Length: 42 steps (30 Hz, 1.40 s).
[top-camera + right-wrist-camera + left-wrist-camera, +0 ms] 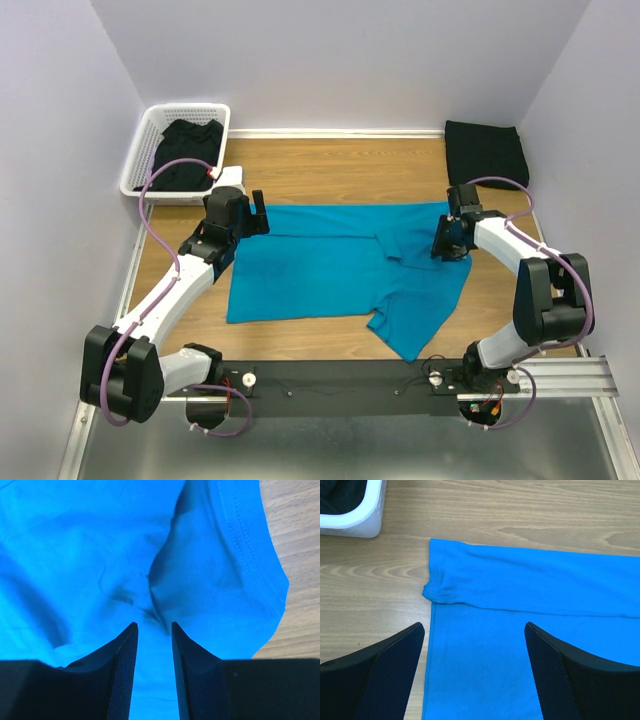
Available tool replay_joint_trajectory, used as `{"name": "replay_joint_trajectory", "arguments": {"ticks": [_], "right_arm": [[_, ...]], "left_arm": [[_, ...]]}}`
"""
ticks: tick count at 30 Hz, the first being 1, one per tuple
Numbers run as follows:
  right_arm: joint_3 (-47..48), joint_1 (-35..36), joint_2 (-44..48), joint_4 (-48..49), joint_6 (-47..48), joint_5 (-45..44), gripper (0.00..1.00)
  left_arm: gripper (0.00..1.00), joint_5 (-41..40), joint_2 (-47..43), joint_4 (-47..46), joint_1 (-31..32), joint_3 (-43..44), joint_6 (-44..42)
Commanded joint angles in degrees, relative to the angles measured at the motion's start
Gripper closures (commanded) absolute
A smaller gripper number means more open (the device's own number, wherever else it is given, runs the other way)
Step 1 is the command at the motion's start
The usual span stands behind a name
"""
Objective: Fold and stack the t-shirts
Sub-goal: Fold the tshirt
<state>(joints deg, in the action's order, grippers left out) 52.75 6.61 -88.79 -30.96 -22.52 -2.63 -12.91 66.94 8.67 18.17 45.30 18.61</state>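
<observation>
The teal-blue t-shirt [320, 270] lies spread flat on the wooden table, its right side rumpled and partly folded in. My left gripper [258, 213] is open and empty, hovering over the shirt's left top corner, where the side edge is folded over [520, 580]. The left gripper [472, 627] has its jaws wide apart. My right gripper [443, 245] sits low over the shirt's right part. In the right wrist view its jaws [152, 625] stand a narrow gap apart over the teal fabric [75, 555], and creases run toward the tips. A folded black shirt [485, 150] lies at the back right.
A white lattice basket [190, 108] stands at the back left with a black shirt [185, 150] inside; its corner shows in the left wrist view [355, 525]. Purple walls close in three sides. A black rail runs along the near edge.
</observation>
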Motion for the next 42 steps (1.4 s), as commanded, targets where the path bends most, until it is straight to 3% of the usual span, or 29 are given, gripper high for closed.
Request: {"name": "replay_joint_trajectory", "arguments": {"ticks": [1, 8, 12, 13, 16, 29, 42], "right_arm": [[-1.86, -0.55, -1.21, 2.83, -0.15, 0.7, 0.6], [-3.62, -0.99, -2.44, 4.68, 0.11, 3.85, 0.65], [-3.97, -0.99, -1.39, 4.51, -0.06, 5.01, 0.77], [-4.15, -0.99, -0.25, 4.51, -0.15, 5.27, 0.88], [-4.15, -0.99, 1.43, 3.98, -0.68, 5.8, 0.99], [-5.2, -0.99, 7.4, -3.49, -3.93, 8.26, 0.99], [-9.69, -0.99, 9.16, -3.93, -5.16, 9.23, 0.97]], "left_arm": [[0.11, 1.04, -0.49, -0.76, 0.02, 0.14, -0.51], [0.11, 1.04, -0.58, -0.76, 0.02, 0.05, -0.59], [0.11, 1.22, -0.58, -0.76, 0.02, 0.05, -0.59], [0.11, 1.13, -0.58, -0.76, 0.02, 0.05, -0.59], [0.11, 1.22, -0.58, -0.76, 0.02, 0.05, -0.68], [0.11, 1.66, -0.14, -0.76, 0.02, 0.14, -0.77], [0.11, 2.18, 0.47, -0.58, 0.02, 0.14, -0.77]]}}
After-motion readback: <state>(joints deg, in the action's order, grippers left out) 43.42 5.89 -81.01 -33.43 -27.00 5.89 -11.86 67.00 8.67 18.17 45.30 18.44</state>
